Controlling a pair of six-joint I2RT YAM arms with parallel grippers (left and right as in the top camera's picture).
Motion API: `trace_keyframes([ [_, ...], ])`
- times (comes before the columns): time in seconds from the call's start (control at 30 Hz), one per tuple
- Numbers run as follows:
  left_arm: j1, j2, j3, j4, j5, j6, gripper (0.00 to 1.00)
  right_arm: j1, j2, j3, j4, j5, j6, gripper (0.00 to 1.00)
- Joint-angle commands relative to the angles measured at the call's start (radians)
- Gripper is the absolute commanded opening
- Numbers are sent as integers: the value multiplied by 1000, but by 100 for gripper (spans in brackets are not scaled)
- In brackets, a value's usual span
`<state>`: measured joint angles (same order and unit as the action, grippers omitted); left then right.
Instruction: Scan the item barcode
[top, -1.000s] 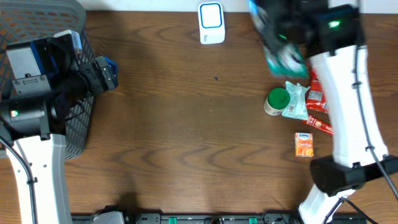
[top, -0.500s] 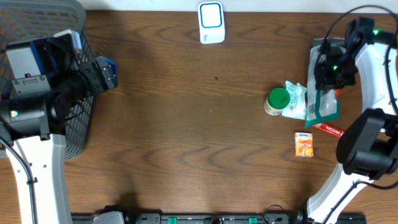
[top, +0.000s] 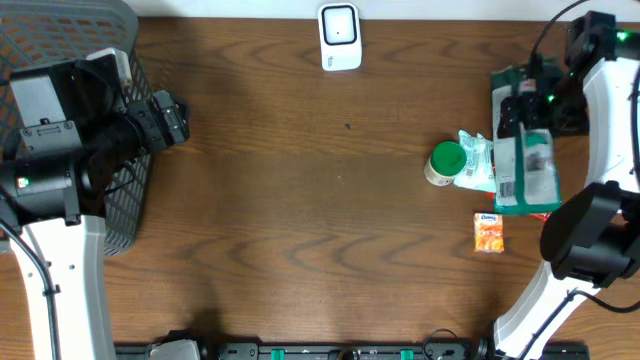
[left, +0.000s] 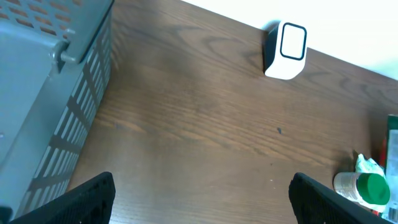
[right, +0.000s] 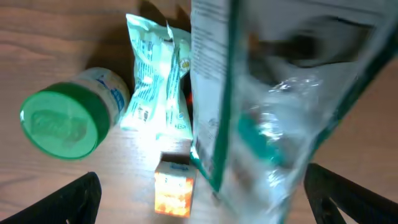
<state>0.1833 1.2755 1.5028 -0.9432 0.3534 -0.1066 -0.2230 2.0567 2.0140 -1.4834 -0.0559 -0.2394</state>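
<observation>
The green-and-white pouch (top: 523, 175) is seen at the right of the worktop (top: 300, 220), its long axis running from far edge to near edge, just beside the green-lidded jar (top: 445, 162). The right pincer (right: 202, 186) is spread wide around it without pinching. The left pincer (left: 202, 186) is likewise spread, with nothing held.

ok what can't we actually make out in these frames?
Bag print and barcode: motion-blurred in right wrist view, too small overhead.
Basket contents: overhead, the left arm covers it; left wrist view cuts it at the edge.
Orange box label: blurred in right wrist view, too small overhead.
</observation>
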Motion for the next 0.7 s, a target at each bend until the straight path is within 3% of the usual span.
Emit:
trace_keyframes([
  [0.0,5,-2,18,-3,1,9,90,19,-11,71,-26,-3,99,99],
  [0.67,5,-2,18,-3,1,9,90,21,-10,74,-28,-2,127,99],
])
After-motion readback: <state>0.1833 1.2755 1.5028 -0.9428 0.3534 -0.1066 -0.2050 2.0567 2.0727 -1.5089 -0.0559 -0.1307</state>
